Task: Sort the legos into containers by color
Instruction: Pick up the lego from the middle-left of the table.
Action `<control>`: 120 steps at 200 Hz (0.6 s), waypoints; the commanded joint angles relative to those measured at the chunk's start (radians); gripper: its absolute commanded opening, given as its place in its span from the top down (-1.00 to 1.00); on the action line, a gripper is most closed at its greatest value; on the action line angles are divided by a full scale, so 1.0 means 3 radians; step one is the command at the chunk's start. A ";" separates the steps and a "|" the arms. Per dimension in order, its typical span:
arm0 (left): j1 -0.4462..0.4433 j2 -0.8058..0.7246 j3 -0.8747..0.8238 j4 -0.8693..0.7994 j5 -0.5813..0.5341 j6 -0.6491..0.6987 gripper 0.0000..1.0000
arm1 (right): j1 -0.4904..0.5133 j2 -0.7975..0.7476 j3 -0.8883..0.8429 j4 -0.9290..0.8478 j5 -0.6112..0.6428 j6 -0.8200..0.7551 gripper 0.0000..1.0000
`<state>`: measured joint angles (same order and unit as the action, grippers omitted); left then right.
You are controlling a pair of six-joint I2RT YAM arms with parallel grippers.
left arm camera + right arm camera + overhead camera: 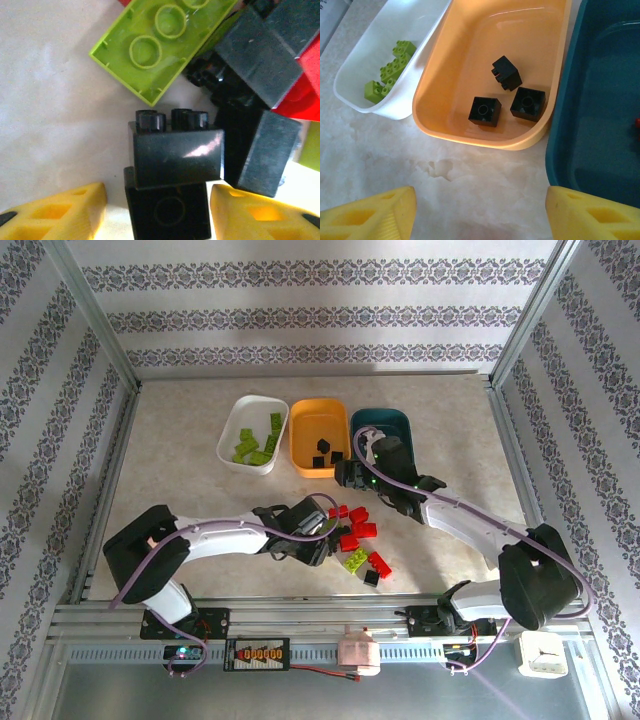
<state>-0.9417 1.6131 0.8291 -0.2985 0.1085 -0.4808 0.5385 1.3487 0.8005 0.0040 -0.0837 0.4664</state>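
Straddling a black brick (175,155) in the loose pile (358,535) on the near middle of the table (180,460), the left pincer (157,212) stands open, one yellow fingertip on each side and a gap showing at the left one. An upturned lime brick (160,40) lies just beyond it, with red and black bricks on its right. The right pincer (480,210) hangs open and empty over bare table, just near of the orange tray (485,45), which holds three black bricks (484,111). The white tray (232,430), at far left, holds green bricks (258,445). The teal tray (400,418) sits right of the orange one.
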 commanded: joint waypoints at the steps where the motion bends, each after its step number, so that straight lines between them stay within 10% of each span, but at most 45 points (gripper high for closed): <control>1: -0.0036 0.0064 0.0028 0.0023 -0.0056 0.0074 0.02 | -0.0040 -0.0083 -0.0055 0.0056 0.0013 0.0025 -0.38; 65: 0.0003 -0.0789 -0.0264 -0.0159 -0.0256 -0.0092 0.39 | -0.0067 -0.0149 -0.0094 0.0071 -0.0001 0.0056 -0.38; 120: 0.0883 -0.0840 0.0224 0.0098 0.0058 0.0103 0.39 | -0.0051 -0.0295 -0.0296 0.0074 -0.0048 0.0152 -0.38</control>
<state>-0.7624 1.2942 0.7780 -0.3168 0.0891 -0.4881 0.5255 1.2968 0.7513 0.0120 -0.0883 0.4847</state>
